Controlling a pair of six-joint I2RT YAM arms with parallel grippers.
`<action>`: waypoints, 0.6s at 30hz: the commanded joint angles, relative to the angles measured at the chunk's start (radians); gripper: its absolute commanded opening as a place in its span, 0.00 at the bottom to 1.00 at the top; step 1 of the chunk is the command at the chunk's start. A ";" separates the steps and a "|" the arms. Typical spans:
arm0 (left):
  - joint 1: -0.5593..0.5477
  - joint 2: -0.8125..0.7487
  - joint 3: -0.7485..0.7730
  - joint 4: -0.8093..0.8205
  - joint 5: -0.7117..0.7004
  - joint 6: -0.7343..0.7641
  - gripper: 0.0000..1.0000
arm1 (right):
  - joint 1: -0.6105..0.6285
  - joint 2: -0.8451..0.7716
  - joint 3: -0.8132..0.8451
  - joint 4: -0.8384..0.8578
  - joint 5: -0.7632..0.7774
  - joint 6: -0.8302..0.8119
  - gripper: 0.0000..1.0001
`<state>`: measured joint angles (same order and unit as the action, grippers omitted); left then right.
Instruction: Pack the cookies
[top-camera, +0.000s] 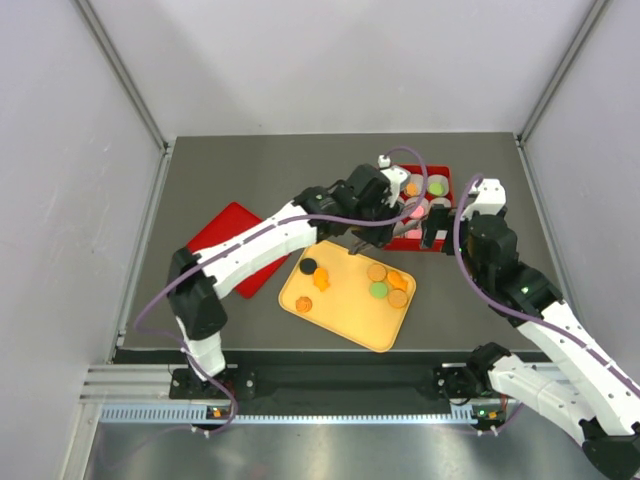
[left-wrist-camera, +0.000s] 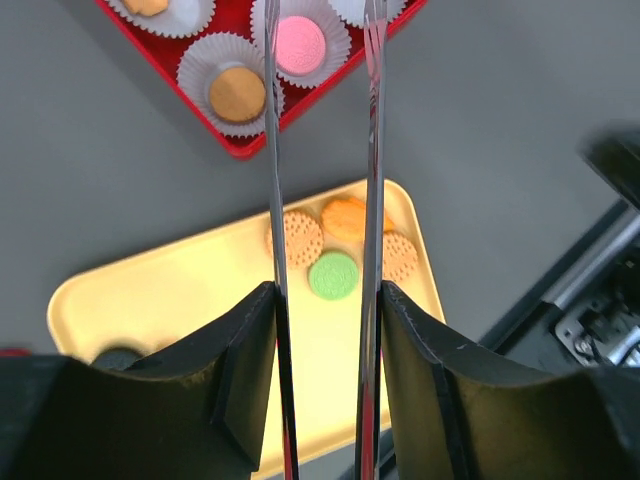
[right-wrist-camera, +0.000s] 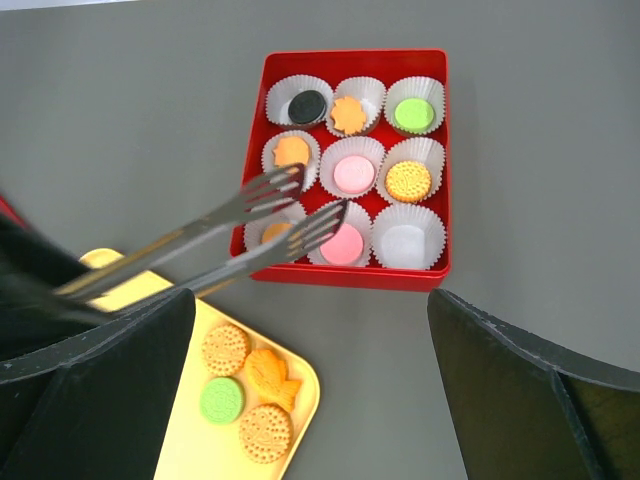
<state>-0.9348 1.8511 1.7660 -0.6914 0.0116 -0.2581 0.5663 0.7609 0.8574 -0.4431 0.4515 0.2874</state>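
The yellow tray (top-camera: 340, 312) lies by the middle of the bench's near edge. Loose cookies are still on it: a green cookie (left-wrist-camera: 333, 274) sits in a tight cluster with three orange-brown ones at the end nearer the right edge. A black one (top-camera: 308, 265) and two orange ones lie apart at the other end.

Above the strip between tray and box, the left end effector (left-wrist-camera: 325, 310) is clamped on a pair of fork-tipped tongs (left-wrist-camera: 372, 150). Its blades stand apart and carry nothing.

The right end effector (right-wrist-camera: 310, 300) hovers spread wide with nothing in it, close to the box's near side.

Farther off, toward the far right corner, the red box (right-wrist-camera: 350, 278) holds nine white paper cups. Eight appear filled, and the empty cup (right-wrist-camera: 405, 240) is at one near corner.

The step is probably to fetch one more cookie for that cup.

- Pick a cookie at the edge of the cluster, or one of the separate ones, so the blades straddle a single disc.
- Come down with the blades spread and close them gently across the cookie's width.
- Lift it level, centre it over the empty cup and release low.
- Keep the right arm out of the tongs' path.
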 joint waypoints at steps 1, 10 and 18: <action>0.001 -0.168 -0.034 -0.031 0.017 0.006 0.49 | -0.009 0.003 0.020 0.015 0.018 -0.013 1.00; -0.012 -0.370 -0.293 -0.171 -0.053 0.000 0.49 | -0.009 0.018 0.015 0.018 0.015 -0.014 1.00; -0.022 -0.500 -0.468 -0.197 -0.091 -0.067 0.49 | -0.011 0.038 0.014 0.021 0.007 -0.013 1.00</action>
<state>-0.9497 1.4319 1.3281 -0.8841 -0.0570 -0.2916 0.5663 0.7963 0.8574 -0.4431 0.4511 0.2874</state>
